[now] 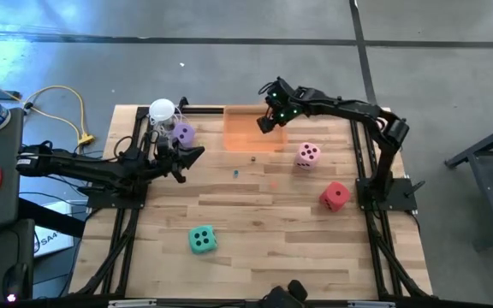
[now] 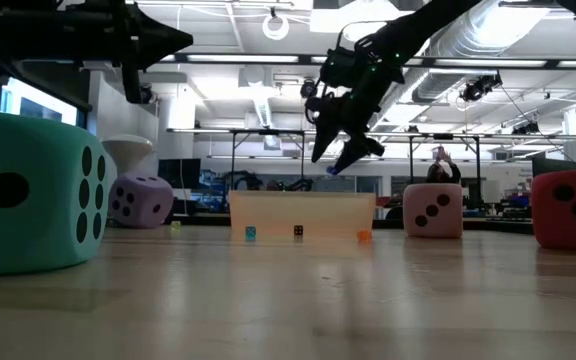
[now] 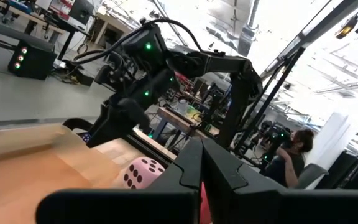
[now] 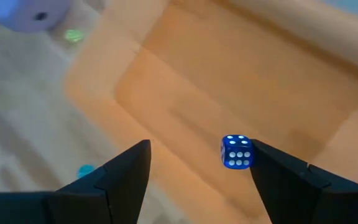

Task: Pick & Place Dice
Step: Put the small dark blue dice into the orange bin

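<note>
— So where's the right gripper (image 1: 268,122) at? Looks parked over the orange tray (image 1: 251,141), upper middle of the overhead frame.

— Yep, hanging above it with its fingers spread wide. A small blue die (image 4: 237,152) sits right at the inner face of one finger. I can't tell if it's touching or already free. Nothing is clamped on it, anyway.

— What could go wrong?

— My guess: the die is tiny and hard, so dropped from that height it could bounce over the tray's low wall. Or it clings to the finger and gets carried off when the arm pulls away. Three more small dice (image 2: 298,232) lie on the surface just in front of the tray, so there's plenty left to do.

— And the left gripper (image 1: 197,153)?

— Fingers pressed together, holding nothing, idling left of centre near the purple die (image 1: 183,133) and the cup (image 1: 162,111).

— The rest?

— Pale wooden plank surface (image 1: 264,231). Pink die (image 1: 308,155) and red die (image 1: 335,196) sit on the right, green die (image 1: 201,239) lower left. Behind it, a big workshop hall with ceiling ducts and lights, and a person (image 2: 438,168) seated far back.
</note>
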`<state>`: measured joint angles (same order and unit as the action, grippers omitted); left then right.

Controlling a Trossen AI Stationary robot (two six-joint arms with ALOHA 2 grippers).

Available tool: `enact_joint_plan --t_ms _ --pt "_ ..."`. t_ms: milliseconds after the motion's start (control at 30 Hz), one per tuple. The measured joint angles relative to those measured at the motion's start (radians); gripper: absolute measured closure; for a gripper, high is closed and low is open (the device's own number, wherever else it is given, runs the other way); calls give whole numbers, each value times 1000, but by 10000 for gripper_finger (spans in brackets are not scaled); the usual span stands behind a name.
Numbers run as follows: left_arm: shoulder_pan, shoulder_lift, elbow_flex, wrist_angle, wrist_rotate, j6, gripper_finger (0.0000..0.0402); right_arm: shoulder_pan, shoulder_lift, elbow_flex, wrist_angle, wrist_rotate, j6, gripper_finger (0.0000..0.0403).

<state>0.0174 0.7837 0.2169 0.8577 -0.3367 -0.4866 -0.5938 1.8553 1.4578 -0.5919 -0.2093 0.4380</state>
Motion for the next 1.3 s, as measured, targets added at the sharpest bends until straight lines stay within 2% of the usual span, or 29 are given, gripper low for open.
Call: enact_joint_plan --t_ms 100,267,433,500,633,800,1000,1100,1200,1300 --pt "0 18 0 -2 0 0 401 3 0 0 22 -62 9 145" --pt "8 95 61 -5 4 45 401 21 0 0 44 -64 11 145" --pt "113 221 183 -49 139 188 401 32 0 0 92 -163 73 145" --pt "177 266 207 -58 175 167 401 32 0 0 125 -217 152 145" --pt "297 343 217 -74 210 20 401 31 -23 0 172 -292 218 145" --pt "394 465 244 -51 361 -8 401 47 -75 1 246 -285 227 145" --pt "401 672 413 -1 385 18 401 45 -94 2 313 -230 279 145" --pt "400 754 495 -4 436 64 401 34 -93 1 312 -201 300 145" --pt "396 787 542 -4 445 132 401 31 -93 1 306 -191 307 145" --pt "386 790 558 0 409 226 401 31 -93 1 278 -190 334 145"
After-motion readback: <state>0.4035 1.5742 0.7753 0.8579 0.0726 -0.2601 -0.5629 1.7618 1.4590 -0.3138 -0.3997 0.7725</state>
